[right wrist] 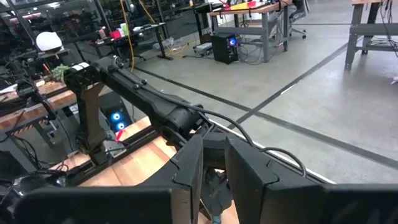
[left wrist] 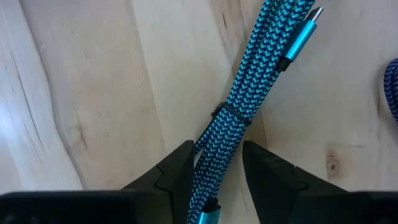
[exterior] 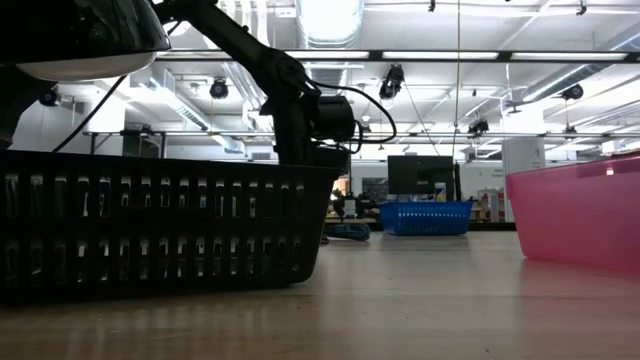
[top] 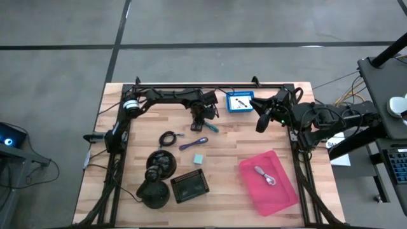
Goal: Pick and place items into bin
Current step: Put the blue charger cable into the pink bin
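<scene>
A teal-and-black braided cable bundle (top: 207, 126) lies flat on the wooden table, tied at its middle (left wrist: 231, 116), one metal plug (left wrist: 303, 34) free at its end. My left gripper (left wrist: 217, 152) points down over it, open, one finger on each side of the bundle near its other plug end. A purple cable bundle, a coiled black cable (top: 168, 138) and a pale teal cube (top: 199, 158) lie nearby. The pink bin (top: 283, 191) at the near right holds a white item (top: 266, 176). My right gripper (top: 259, 123) waits raised at the far right, open by a narrow gap. My left gripper has its fingers (left wrist: 177, 171) close on either side of the bundle's plug end (left wrist: 211, 186), coming from above and lying across the bundle. I cannot tell whether they touch it. The bundle lies flat on the table.
Two black domed objects (top: 161, 164) (top: 154, 193) and a black mesh basket (top: 190, 186) stand at the near left. A small blue basket (top: 240, 102) sits at the far edge between the arms. Bare wood lies between the cube and the pink bin.
</scene>
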Available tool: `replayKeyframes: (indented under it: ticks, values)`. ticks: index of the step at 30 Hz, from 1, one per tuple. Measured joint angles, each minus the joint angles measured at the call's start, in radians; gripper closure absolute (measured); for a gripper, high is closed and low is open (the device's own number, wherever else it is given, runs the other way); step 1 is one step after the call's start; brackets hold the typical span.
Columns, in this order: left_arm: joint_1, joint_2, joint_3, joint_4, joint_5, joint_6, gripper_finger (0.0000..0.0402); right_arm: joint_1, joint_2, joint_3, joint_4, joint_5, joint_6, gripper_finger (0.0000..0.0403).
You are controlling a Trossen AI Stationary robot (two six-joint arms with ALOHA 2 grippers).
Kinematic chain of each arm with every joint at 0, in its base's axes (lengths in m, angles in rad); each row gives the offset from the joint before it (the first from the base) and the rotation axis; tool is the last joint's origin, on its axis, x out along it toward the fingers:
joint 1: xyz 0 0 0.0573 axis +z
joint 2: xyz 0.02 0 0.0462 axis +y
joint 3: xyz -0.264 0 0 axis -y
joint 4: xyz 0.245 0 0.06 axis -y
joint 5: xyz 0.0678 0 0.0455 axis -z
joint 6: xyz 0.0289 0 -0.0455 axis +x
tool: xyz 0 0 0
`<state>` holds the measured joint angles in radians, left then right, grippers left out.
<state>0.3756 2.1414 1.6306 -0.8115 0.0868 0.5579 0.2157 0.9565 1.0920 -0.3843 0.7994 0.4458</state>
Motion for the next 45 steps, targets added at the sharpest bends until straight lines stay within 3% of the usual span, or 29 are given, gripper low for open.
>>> replayKeyframes:
  ticks: [6, 15, 30, 40, 45]
  values:
    - [0.0, 0.0, -0.001, 0.004, 0.0, 0.0, 0.0292, 0.0, 0.0, 0.0, 0.0, 0.0, 0.0, 0.0344]
    - [0.0, -0.001, -0.001, -0.001, 0.005, -0.004, 0.0392, 0.0, 0.0, 0.018, 0.001, 0.0, 0.0, 0.0344]
    - [0.004, -0.019, 0.005, -0.072, 0.018, -0.054, 0.0397, 0.0, 0.002, 0.047, -0.003, -0.023, -0.055, 0.0344]
    - [0.005, -0.199, 0.0, -0.075, 0.05, -0.062, 0.0399, -0.001, 0.0, 0.047, -0.008, -0.016, -0.085, 0.0344]
    - [0.011, -0.315, -0.006, 0.019, 0.1, -0.152, 0.0399, -0.001, 0.001, 0.046, -0.008, -0.015, -0.113, 0.0344]
